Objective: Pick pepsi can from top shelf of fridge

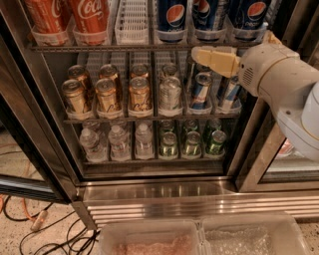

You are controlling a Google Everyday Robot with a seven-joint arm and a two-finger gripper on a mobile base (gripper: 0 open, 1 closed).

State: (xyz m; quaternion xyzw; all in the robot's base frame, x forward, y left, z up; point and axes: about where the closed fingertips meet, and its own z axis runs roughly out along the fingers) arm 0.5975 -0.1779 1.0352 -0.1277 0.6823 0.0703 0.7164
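The fridge (164, 199) stands open before me. Its top shelf (124, 48) is a wire rack carrying three dark blue pepsi cans (172, 19) at the right, two red Coca-Cola cans (92, 17) at the left and an empty white lane tray (132, 20) between them. My gripper (199, 54), cream-coloured on a white arm (279, 79), reaches in from the right. It sits level with the shelf's front rail, just below and in front of the middle pepsi can (208, 15), touching no can.
The middle shelf holds gold cans (107, 94), silver cans (169, 94) and slim blue-and-silver cans (202, 89). The bottom shelf holds water bottles (117, 142) and green cans (192, 142). The dark door frame (30, 124) stands at the left. Cables (30, 224) lie on the floor. Clear bins (199, 239) are below.
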